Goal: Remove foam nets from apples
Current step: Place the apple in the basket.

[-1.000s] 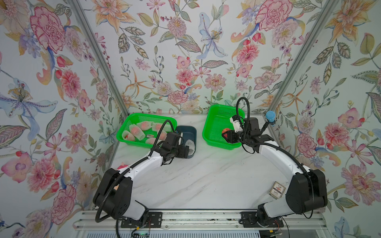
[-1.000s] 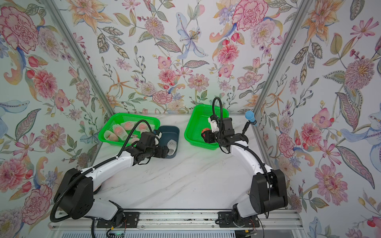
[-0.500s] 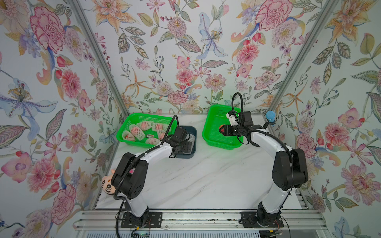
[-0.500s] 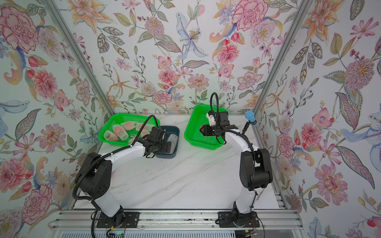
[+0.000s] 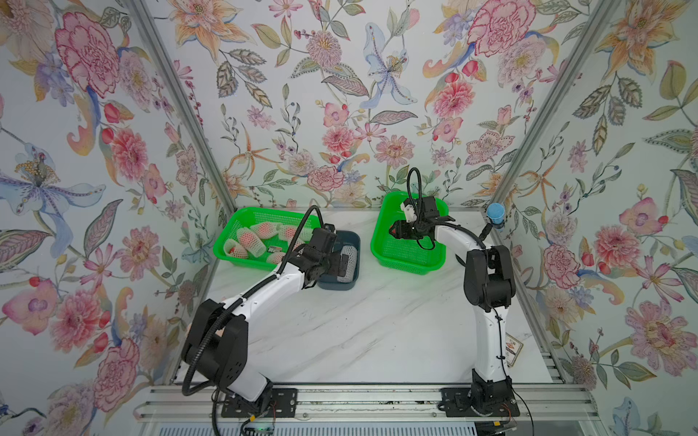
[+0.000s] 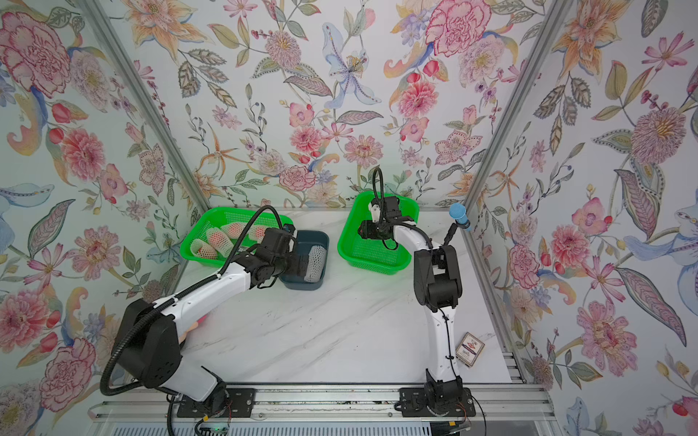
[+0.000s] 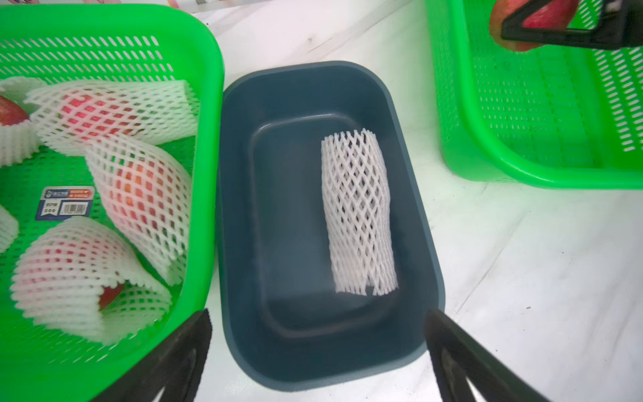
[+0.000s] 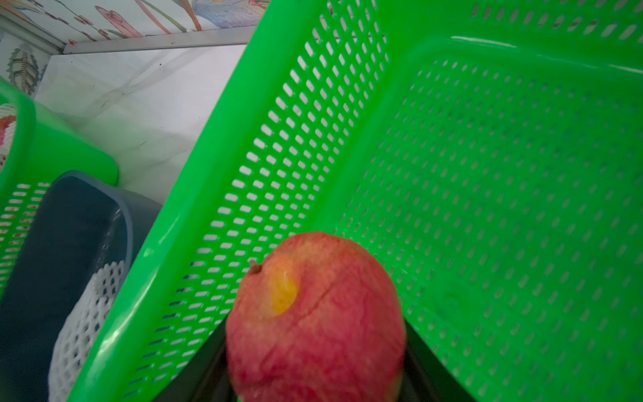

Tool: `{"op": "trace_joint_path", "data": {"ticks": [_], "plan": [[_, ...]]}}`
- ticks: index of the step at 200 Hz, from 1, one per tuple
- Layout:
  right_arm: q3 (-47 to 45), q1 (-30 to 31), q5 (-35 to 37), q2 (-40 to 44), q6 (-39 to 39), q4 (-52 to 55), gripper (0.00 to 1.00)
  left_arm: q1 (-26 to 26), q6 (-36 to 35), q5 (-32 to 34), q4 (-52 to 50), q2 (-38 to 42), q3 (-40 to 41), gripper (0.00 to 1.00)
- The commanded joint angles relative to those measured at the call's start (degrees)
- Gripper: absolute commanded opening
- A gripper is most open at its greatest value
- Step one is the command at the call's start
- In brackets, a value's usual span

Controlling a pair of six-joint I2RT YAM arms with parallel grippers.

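My left gripper [image 7: 317, 315] hangs open above the near end of the dark blue bin [image 7: 306, 65], nothing between its fingers. An empty white foam net [image 7: 358, 212] lies loose inside that bin, also visible in both top views [image 5: 347, 260] [image 6: 315, 260]. Several apples in foam nets [image 7: 146, 195] lie in the left green basket [image 7: 208, 104]. My right gripper [image 8: 315, 348] is shut on a bare red apple [image 8: 315, 313] with a yellow patch. It holds the apple over the right green basket [image 8: 243, 121], whose floor [image 5: 406, 249] is bare.
The blue bin [image 5: 338, 285] stands between the two green baskets, touching the left one. A printed label [image 7: 66, 203] lies in the left basket. A blue-topped object [image 5: 494, 215] stands at the back right corner. A small card box [image 5: 513, 347] lies at the right table edge.
My left jaws have spread wider over the blue bin, and the foam net lies free in it. My right gripper has carried the bare apple leftward over the right basket.
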State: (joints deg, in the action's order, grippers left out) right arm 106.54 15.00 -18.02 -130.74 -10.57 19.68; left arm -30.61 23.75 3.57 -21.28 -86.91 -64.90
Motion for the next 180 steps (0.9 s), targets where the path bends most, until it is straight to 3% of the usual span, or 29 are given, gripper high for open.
{"op": "trace_joint_path", "data": {"ticks": [1, 84, 143, 161, 180], "plan": [[5.16, 0.52, 3.26, -4.34, -1.73, 2.63, 0.61, 0.79, -0.19, 1.43, -2.46, 4.73, 3.80, 0.99], [9.11, 1.01, 4.61, -7.80, -1.21, 3.55, 0.80, 6.10, 1.12, 2.86, -4.48, 11.18, 8.84, 0.99], [5.39, 1.37, 4.42, -1.08, 2.19, 3.61, 0.90, 12.46, 1.32, 2.80, -2.59, 8.43, 6.36, 0.99], [2.79, 1.67, 4.52, 2.25, 2.97, 3.48, 0.99, 14.18, 0.43, 2.88, -2.38, 6.24, 4.31, 0.98], [-0.61, 2.01, 5.12, 6.09, 3.83, 3.52, 0.99, 15.84, -0.06, 3.32, -2.16, 3.49, 2.07, 0.96]]}}
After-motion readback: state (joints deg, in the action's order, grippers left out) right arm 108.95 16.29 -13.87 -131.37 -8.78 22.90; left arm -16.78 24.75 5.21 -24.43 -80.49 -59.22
